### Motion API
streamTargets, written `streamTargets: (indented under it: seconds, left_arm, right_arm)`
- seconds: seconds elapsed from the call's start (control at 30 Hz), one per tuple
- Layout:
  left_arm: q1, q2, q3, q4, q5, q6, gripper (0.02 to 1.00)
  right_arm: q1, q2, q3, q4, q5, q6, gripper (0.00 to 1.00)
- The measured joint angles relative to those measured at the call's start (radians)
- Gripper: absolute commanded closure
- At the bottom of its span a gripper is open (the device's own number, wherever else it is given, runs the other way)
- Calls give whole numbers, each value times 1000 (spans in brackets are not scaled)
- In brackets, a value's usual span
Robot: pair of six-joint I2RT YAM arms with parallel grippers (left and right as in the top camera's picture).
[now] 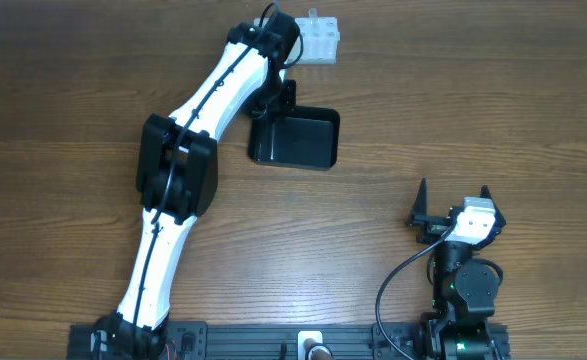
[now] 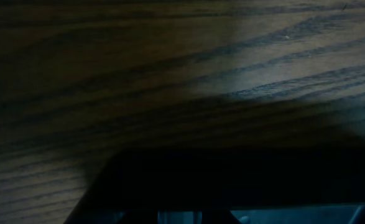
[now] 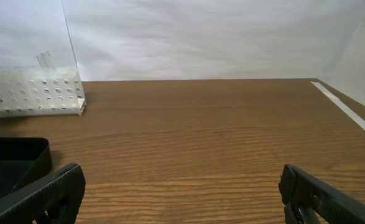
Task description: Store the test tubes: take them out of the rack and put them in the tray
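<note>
The white test tube rack stands at the far side of the table, and the black tray lies just in front of it. My left gripper hangs low over the tray's left rim, close to the rack. Its wrist view is dark and shows wood grain with a black edge close below. In the right wrist view the rack has a clear tube sticking up from it. My right gripper rests open near its base, holding nothing, far from the tray.
The wooden table stretches bare to the right of the tray and rack. A pale strip runs along the table's far right edge. A white backdrop rises behind the table.
</note>
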Motion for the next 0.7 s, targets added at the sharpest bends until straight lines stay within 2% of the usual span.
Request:
streamTargets:
  seconds: [0.13, 0.27, 0.33, 0.5, 0.57, 0.67, 0.7]
  left_arm:
    - [0, 0, 0, 0, -1, 5, 752]
    - [0, 0, 0, 0, 0, 4, 746]
    - [0, 0, 0, 0, 0, 4, 704]
    - [-5, 0, 0, -7, 4, 6, 671]
    - [-9, -3, 0, -8, 4, 8, 599]
    - [-18, -22, 0, -8, 5, 14, 360]
    - [-20, -39, 0, -8, 4, 18, 318]
  right_arm:
    - [0, 0, 0, 0, 0, 0, 9]
    - [0, 0, 0, 0, 0, 0, 7]
    - [0, 0, 0, 0, 0, 0, 9]
    - [0, 0, 0, 0, 0, 1, 7]
    - [0, 0, 0, 0, 0, 0, 9]
    - [0, 0, 0, 0, 0, 1, 7]
    - [0, 0, 0, 0, 0, 0, 9]
